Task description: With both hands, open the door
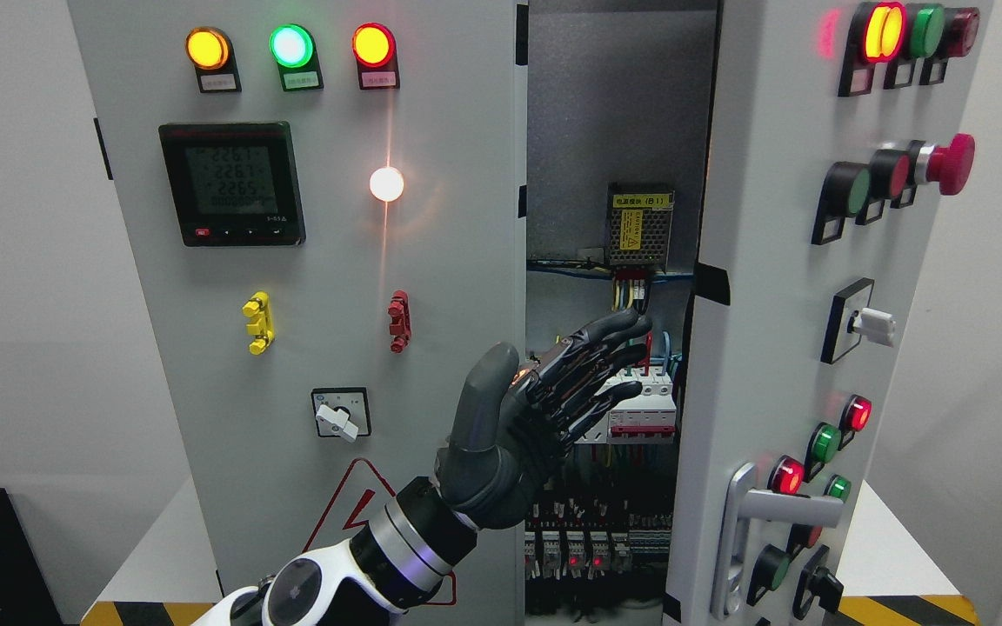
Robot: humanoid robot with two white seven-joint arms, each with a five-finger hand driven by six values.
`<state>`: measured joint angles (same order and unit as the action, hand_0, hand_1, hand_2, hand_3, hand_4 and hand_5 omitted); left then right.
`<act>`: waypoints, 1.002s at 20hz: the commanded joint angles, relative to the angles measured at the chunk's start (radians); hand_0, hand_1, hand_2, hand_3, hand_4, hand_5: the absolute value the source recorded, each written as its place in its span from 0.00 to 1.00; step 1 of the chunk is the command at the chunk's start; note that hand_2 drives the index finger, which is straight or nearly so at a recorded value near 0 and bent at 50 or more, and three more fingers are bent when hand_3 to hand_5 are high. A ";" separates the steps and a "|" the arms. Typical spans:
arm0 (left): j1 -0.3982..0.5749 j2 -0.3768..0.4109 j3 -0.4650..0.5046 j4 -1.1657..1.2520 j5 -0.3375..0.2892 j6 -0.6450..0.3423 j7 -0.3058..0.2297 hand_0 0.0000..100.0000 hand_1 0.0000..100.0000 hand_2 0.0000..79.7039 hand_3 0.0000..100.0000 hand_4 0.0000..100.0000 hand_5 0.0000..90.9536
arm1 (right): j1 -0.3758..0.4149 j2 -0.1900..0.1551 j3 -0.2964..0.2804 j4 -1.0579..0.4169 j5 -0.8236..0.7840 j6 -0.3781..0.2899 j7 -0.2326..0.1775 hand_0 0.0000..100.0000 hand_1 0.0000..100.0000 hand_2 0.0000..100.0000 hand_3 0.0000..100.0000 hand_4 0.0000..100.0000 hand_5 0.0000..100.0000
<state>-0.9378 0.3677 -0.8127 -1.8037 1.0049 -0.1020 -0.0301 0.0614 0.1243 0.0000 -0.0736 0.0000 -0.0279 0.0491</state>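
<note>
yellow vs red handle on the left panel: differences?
The yellow handle sits left of the red handle, below the digital meter; the red handle is under the glowing white lamp. The yellow handle looks slightly bigger. Both are upright and at the same height. The left hand touches neither.

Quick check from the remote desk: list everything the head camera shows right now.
Left door: one, grey, closed.
Right door: one, grey, swung open.
Door handle: one, silver, right door's lower part.
Lit lamps: three, amber, green, red, left door top.
Meter: one, black, left door.
Red mushroom button: one, right door.
Power supply: one, yellow-labelled, inside cabinet.
Breakers: white row, inside.
Left robot hand: one, dark grey, fingers extended into the gap, holding nothing.
</note>
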 commanded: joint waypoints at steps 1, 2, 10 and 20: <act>-0.099 -0.004 -0.072 -0.002 0.089 0.018 0.001 0.00 0.00 0.00 0.00 0.00 0.00 | 0.000 0.000 -0.005 0.000 0.017 0.000 0.000 0.19 0.00 0.00 0.00 0.00 0.00; -0.111 -0.006 -0.082 0.000 0.106 0.021 0.001 0.00 0.00 0.00 0.00 0.00 0.00 | 0.000 0.000 -0.005 0.000 0.018 0.000 0.000 0.19 0.00 0.00 0.00 0.00 0.00; -0.141 -0.059 -0.109 -0.002 0.146 0.074 0.002 0.00 0.00 0.00 0.00 0.00 0.00 | 0.000 0.000 -0.005 0.000 0.018 0.000 0.000 0.19 0.00 0.00 0.00 0.00 0.00; -0.156 -0.073 -0.114 -0.009 0.146 0.076 0.001 0.00 0.00 0.00 0.00 0.00 0.00 | 0.000 0.000 -0.005 0.000 0.018 0.000 0.000 0.19 0.00 0.00 0.00 0.00 0.00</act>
<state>-1.0828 0.3167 -0.9024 -1.8083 1.1455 -0.0264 -0.0277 0.0613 0.1243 0.0000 -0.0737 0.0000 -0.0279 0.0490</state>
